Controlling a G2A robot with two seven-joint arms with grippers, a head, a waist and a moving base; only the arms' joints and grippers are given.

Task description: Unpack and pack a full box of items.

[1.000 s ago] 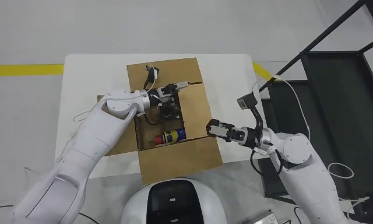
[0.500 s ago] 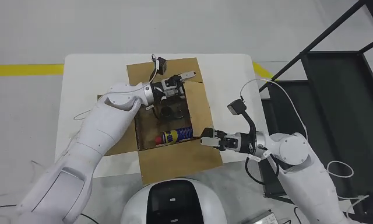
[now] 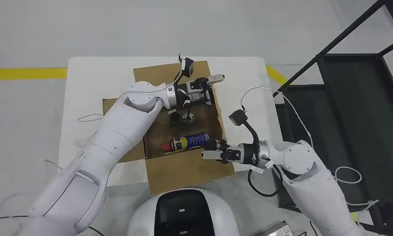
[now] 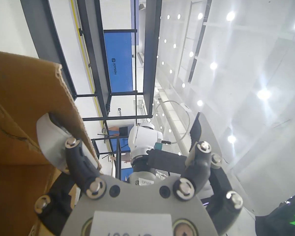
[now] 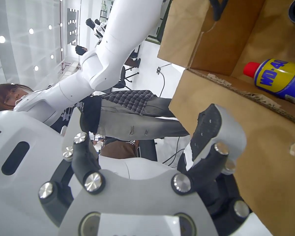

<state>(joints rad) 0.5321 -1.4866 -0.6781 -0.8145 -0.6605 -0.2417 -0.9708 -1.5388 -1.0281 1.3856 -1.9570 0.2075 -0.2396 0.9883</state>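
- 1 box (image 3: 184, 167), open with its flaps spread, on the table (image 3: 92, 82).
- Inside: 1 spray can (image 3: 189, 141) on its side by the wall nearest the robot.
- 1 dark tube (image 3: 176, 118) past the can, and 1 round item (image 3: 190, 118) just beside it, too small to identify.
- Left gripper (image 3: 210, 85): fingers apart, empty, at the box's right flap edge.
- Right gripper (image 3: 210, 155): fingers apart, empty, at the near flap, close to the can.
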